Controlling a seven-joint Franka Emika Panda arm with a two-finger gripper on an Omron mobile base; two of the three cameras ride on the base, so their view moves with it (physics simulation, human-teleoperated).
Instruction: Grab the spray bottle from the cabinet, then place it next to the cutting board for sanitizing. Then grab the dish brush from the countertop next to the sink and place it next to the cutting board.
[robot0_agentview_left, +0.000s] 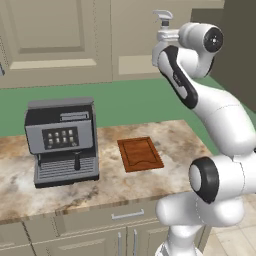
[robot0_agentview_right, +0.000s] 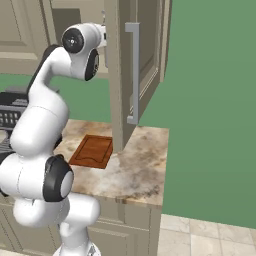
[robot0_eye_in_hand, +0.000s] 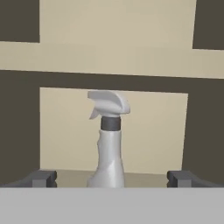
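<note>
The jaws stand spread wide and grasp nothing, their two dark fingertips rising at either side of the hand view with the spray bottle centred between them and farther in. The bottle stands upright on the shelf of the cabinet, its whitish trigger nozzle turned to the left in that view, a dark collar under it; no label or writing can be read on it. In the left base view the bottle's nozzle shows just above the raised wrist, in front of the cabinet's open front. The cabinet door hangs open in the right base view, with a long grey handle. Below, the cutting board lies flat on the marbled table, just beside a grey coffee machine whose front panel carries small buttons too blurred to read.
</note>
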